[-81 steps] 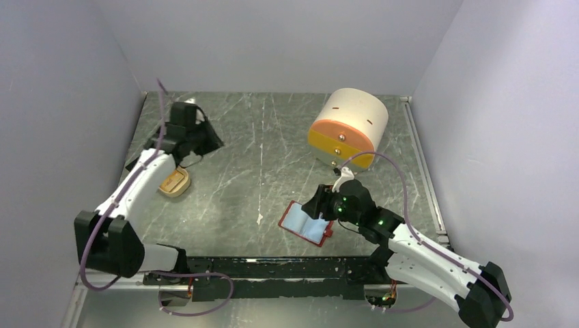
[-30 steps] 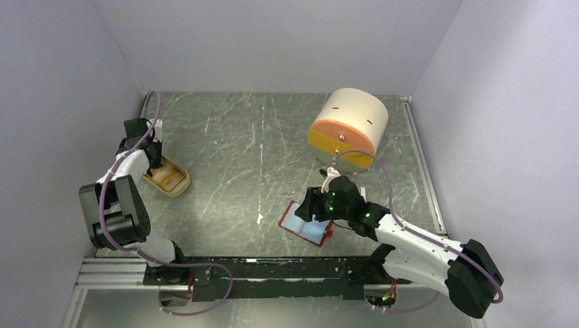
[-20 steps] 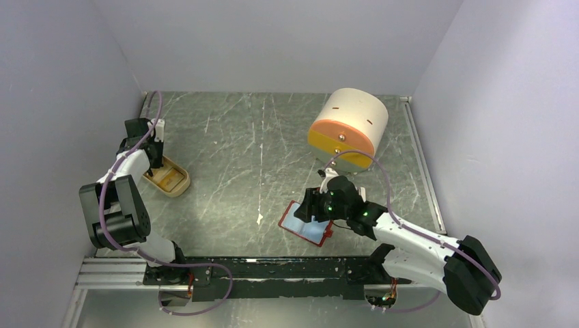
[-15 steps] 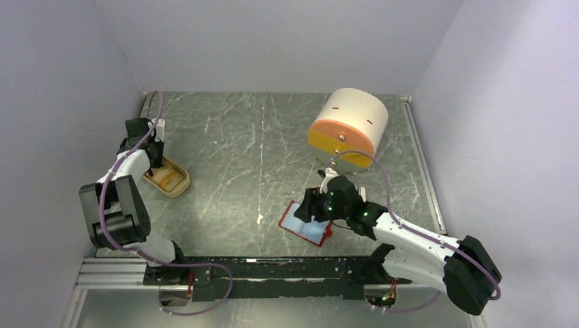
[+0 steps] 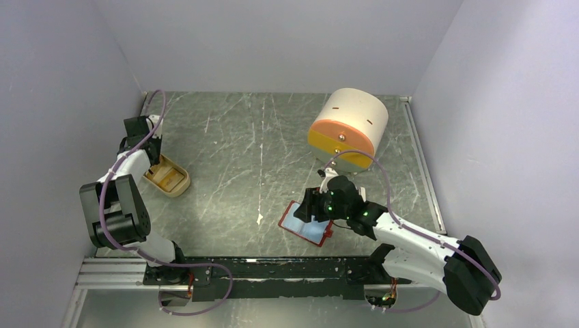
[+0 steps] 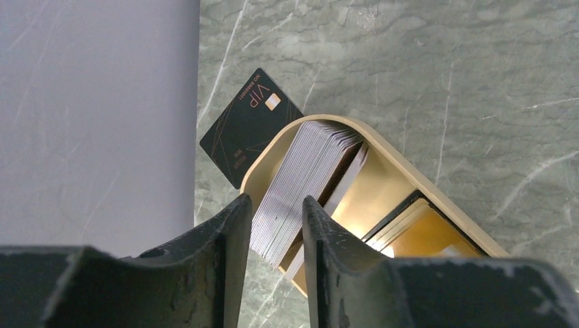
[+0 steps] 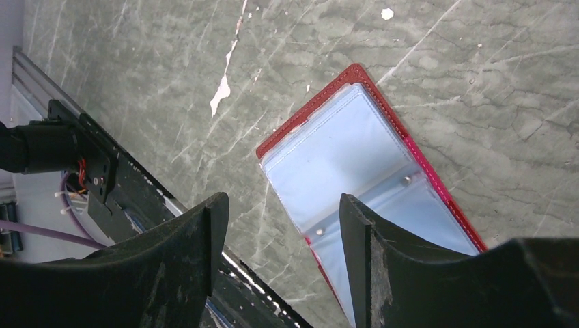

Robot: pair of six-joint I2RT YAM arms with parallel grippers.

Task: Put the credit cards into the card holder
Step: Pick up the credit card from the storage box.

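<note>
The left fingers (image 6: pixel 229 253) stand a narrow gap apart, straddling the near end of a stack of credit cards (image 6: pixel 304 164) set on edge in the beige tray (image 6: pixel 437 198). The stack fills the gap, and whether the fingers pinch it cannot be told. A black card (image 6: pixel 249 126) lies flat on the worktop (image 6: pixel 410 68) just outside the tray's rim, near the wall. The right fingers (image 7: pixel 194 260) are spread wide and hold nothing. They are poised over the card holder (image 7: pixel 348 164), which lies open with its pale blue pockets up, showing in the gap between them.
</note>
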